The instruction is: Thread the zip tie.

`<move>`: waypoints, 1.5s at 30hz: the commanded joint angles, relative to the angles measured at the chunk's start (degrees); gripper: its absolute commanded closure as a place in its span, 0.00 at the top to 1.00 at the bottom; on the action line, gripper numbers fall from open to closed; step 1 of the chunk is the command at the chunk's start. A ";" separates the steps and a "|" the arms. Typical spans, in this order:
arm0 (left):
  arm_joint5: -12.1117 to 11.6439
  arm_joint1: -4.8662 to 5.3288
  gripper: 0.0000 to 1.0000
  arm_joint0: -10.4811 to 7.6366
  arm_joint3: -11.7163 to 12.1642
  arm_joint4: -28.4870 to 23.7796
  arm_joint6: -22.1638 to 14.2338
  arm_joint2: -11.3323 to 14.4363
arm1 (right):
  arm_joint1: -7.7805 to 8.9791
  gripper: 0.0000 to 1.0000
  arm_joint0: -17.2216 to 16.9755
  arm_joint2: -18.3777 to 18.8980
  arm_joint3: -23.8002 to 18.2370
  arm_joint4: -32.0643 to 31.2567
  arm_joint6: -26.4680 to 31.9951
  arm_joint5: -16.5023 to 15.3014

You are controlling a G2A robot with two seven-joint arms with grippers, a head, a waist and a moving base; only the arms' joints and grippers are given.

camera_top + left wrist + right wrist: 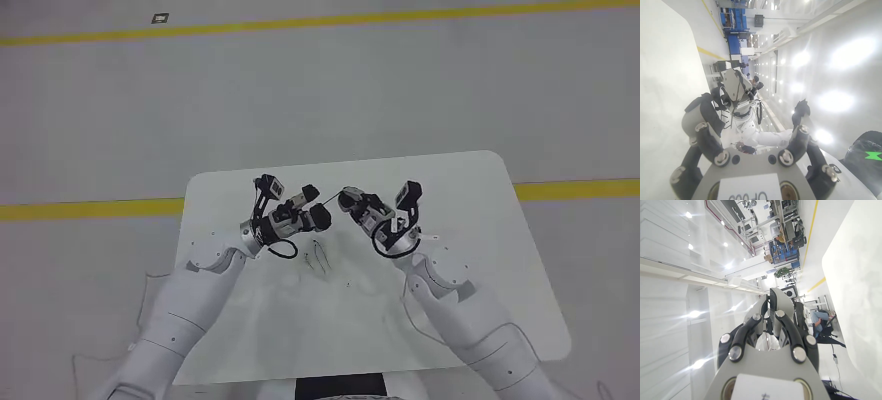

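Top view: both arms are above the middle of the white table (480,200), tips near each other. The left gripper (752,102) is released, fingers spread wide. The right gripper (770,294) is clenched on a thin dark zip tie (731,119), which trails from its closed tips just beside the left gripper.
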 commanded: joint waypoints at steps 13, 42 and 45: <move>-0.32 0.11 1.00 0.13 -0.68 -0.06 0.89 0.83 | -0.36 0.00 -2.18 -0.67 -2.53 -3.68 -0.65 1.74; 1.15 1.14 0.46 2.47 -3.79 2.59 4.56 -0.46 | -0.22 0.00 -3.64 0.79 -5.55 -18.95 -5.28 5.13; 1.25 1.24 0.43 2.43 -3.77 2.54 4.60 -0.57 | -0.28 0.00 -3.56 0.85 -5.36 -20.34 -5.75 5.45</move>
